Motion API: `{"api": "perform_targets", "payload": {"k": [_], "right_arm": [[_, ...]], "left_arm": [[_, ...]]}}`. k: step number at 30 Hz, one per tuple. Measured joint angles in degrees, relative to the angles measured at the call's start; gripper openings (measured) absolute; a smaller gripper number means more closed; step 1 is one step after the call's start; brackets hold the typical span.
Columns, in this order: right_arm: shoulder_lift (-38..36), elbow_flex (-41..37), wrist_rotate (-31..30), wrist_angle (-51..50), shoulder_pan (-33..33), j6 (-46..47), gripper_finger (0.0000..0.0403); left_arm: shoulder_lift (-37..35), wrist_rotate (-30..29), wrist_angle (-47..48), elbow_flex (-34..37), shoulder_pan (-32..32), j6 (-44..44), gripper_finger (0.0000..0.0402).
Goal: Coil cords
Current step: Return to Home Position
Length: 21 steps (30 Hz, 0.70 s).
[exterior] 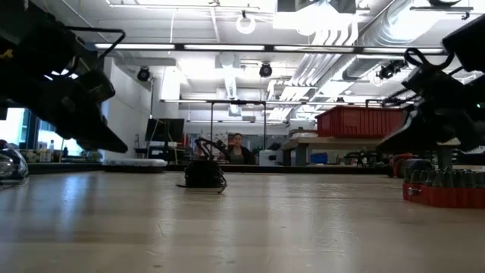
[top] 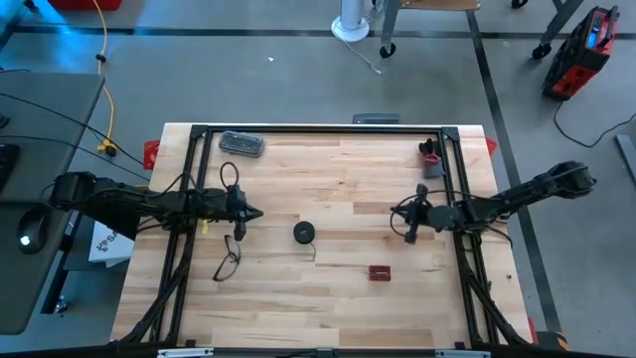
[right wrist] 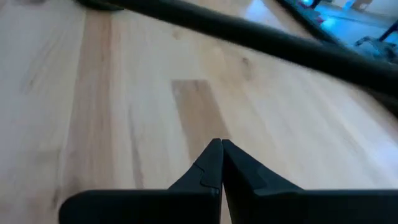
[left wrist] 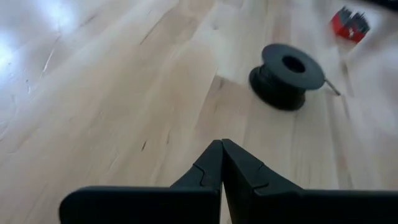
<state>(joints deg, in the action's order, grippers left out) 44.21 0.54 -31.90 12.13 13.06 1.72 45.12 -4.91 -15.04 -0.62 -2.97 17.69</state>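
A small round black reel (top: 304, 233) stands on its flat side on the middle of the wooden table; it also shows in the left wrist view (left wrist: 287, 74) and the low view (exterior: 202, 174). A short thin wire end (top: 315, 253) trails from it toward the near edge. My left gripper (top: 258, 213) is shut and empty, left of the reel, above the table. My right gripper (top: 396, 211) is shut and empty, right of the reel.
Black-framed eyeglasses (top: 230, 257) lie near my left gripper. A small red block (top: 379, 272) lies toward the near right. A grey case (top: 241, 144) sits at the far left, a dark holder (top: 431, 159) at the far right. A black frame (top: 318, 129) borders the table.
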Motion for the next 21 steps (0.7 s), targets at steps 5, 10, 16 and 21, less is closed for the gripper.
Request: {"api": "perform_targets", "payload": {"k": [5, 10, 16, 21], "right_arm": [[0.1, 0.0, 1.4, -3.2, 0.0, -0.3, 0.0000], [0.0, 0.0, 3.9, -3.4, 0.0, -0.3, 0.0000], [-11.6, 0.0, 9.0, -8.2, 0.0, -0.6, 0.0000], [-24.0, 0.0, 12.3, -8.4, 0.0, -0.3, 0.0000]], "left_arm": [[0.0, -0.1, 1.5, 0.0, 0.0, 0.2, 0.0000], [-0.4, -0.2, 2.3, 0.0, 0.1, 0.2, 0.0001], [-22.0, 0.3, 13.7, -0.1, 1.8, 0.0, 0.0001], [-37.9, 1.8, 9.5, -0.1, 2.0, 0.1, 0.0001]]}}
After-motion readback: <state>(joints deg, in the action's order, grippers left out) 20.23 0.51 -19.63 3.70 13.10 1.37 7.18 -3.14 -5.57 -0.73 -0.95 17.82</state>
